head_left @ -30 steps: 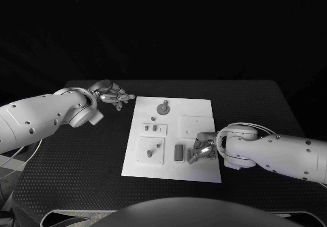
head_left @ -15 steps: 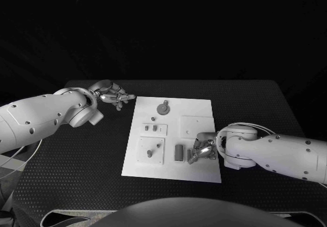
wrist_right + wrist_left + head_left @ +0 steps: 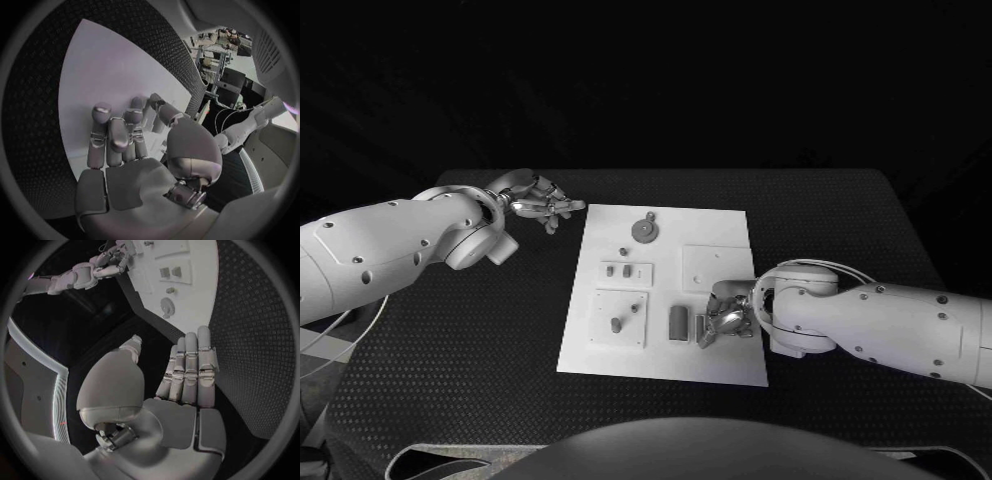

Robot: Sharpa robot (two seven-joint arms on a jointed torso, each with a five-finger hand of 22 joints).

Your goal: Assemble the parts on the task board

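Note:
The white task board [image 3: 661, 345] lies mid-table, and its far end also shows in the left wrist view [image 3: 200, 295]. On it are a round grey disc [image 3: 646, 229] [image 3: 167, 306], two small pieces [image 3: 620, 268], a grey block [image 3: 679, 322] and a square inset with small pegs [image 3: 620, 318]. My right hand [image 3: 727, 316] [image 3: 125, 145] is over the board's near right part, fingers curled down just right of the block. Whether they pinch anything is hidden. My left hand [image 3: 540, 205] [image 3: 187, 375] hovers off the board's far left corner, fingers straight, holding nothing.
A raised square plate [image 3: 714, 265] sits on the board just behind my right hand. Black textured table [image 3: 848, 230] surrounds the board on both sides, with its front edge near my body.
My right hand has stayed in place by the grey block. The left hand and the parts have not moved.

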